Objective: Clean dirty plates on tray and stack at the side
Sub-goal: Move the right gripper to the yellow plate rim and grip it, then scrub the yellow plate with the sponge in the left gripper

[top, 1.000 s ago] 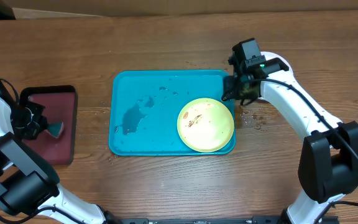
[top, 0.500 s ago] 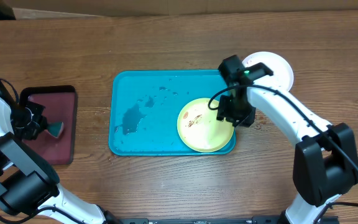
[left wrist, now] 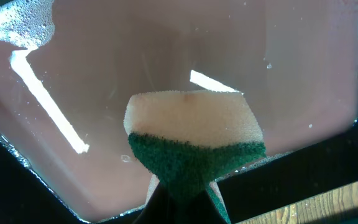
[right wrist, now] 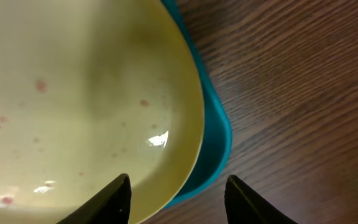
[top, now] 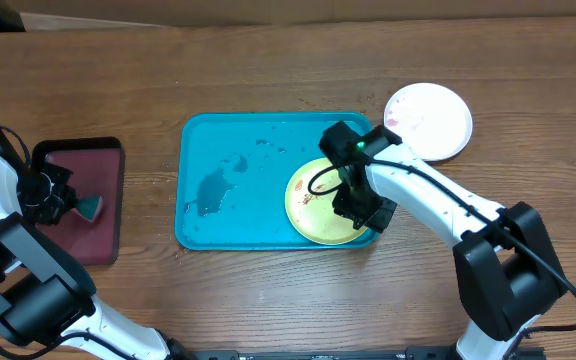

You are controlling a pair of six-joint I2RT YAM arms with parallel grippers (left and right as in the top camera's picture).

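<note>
The yellow-green plate point(top: 316, 205) with reddish-brown smears lies at the right end of the turquoise tray point(top: 228, 180). My right gripper point(top: 368, 212) is open above the plate's right rim. In the right wrist view its fingers point(right wrist: 178, 199) straddle the plate's point(right wrist: 73, 99) edge and the tray's rim point(right wrist: 219, 143). The white plate point(top: 428, 121) lies on the table right of the tray's far corner. The light blue plate is not in view. My left gripper point(top: 68, 203) is shut on a green and cream sponge point(left wrist: 191, 134) over the maroon tray point(left wrist: 104, 62).
The dark maroon tray point(top: 103, 215) with a black rim sits at the left of the table. Wet patches show on the turquoise tray's floor point(top: 213, 185). Small crumbs lie on the wood right of the tray point(top: 408, 188).
My right arm has moved from the white plate beside the tray's far right corner down and left to the yellow-green plate's right rim. The white plate is now uncovered. The left arm has not moved.
</note>
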